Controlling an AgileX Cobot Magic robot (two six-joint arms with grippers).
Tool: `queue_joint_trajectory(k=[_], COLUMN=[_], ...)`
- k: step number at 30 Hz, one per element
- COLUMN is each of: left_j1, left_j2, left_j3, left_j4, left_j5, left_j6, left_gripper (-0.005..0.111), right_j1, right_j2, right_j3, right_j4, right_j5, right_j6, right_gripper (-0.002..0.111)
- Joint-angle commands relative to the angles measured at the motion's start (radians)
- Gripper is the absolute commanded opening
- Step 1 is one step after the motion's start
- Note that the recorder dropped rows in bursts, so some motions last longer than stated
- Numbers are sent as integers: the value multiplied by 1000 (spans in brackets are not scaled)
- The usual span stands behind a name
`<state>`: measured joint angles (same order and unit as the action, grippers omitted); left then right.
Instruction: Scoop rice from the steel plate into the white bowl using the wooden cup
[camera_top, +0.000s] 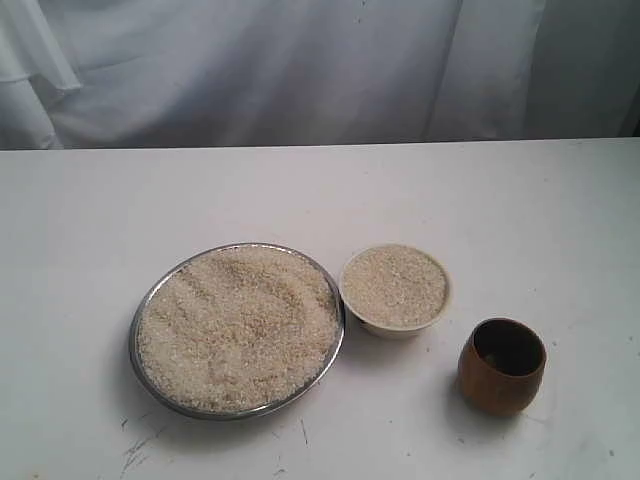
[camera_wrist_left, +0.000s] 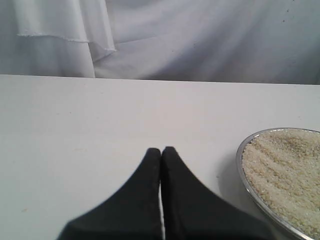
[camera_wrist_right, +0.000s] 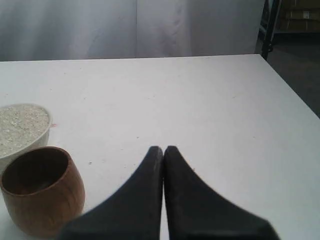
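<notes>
White table (camera_top: 300, 190): glossy reddish wooden cup (camera_top: 502, 366) upright; left hand (camera_wrist_left: 161, 149), right hand (camera_wrist_right: 163, 148) closed, empty.

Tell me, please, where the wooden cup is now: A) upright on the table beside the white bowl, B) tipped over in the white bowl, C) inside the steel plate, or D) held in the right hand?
A: the wooden cup stands upright on the table, close to the white bowl but not touching it.
</notes>
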<state>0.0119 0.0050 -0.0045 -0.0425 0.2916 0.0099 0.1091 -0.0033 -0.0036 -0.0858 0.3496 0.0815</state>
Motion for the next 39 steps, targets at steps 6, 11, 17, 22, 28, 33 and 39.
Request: queue_joint_trajectory(k=[6, 11, 17, 22, 28, 33, 39], left_j1=[-2, -2, -2, -2, -2, -2, -2], left_j2=[-5, -5, -5, -5, -5, -5, -5], left_j3=[5, 5, 5, 5, 5, 5, 5], left_j4=[-1, -1, -1, -1, -1, -1, -1], left_j5=[-6, -6, -6, -6, -6, -6, -6], left_j6=[2, 0, 0, 2, -1, -1, 1], left_gripper=[0, 0, 0, 0, 0, 0, 0], right_j1=[2, 2, 2, 2, 2, 2, 2], right_j2=[3, 3, 3, 3, 3, 24, 240], right_j3=[4, 4, 4, 4, -11, -121, -282], right_j4=[3, 31, 41, 42, 146, 172, 172], right_j5=[-6, -106, -372, -601, -850, -843, -807], right_j6=[0, 0, -10, -22, -46, -122, -134], right_gripper=[0, 0, 0, 0, 0, 0, 0])
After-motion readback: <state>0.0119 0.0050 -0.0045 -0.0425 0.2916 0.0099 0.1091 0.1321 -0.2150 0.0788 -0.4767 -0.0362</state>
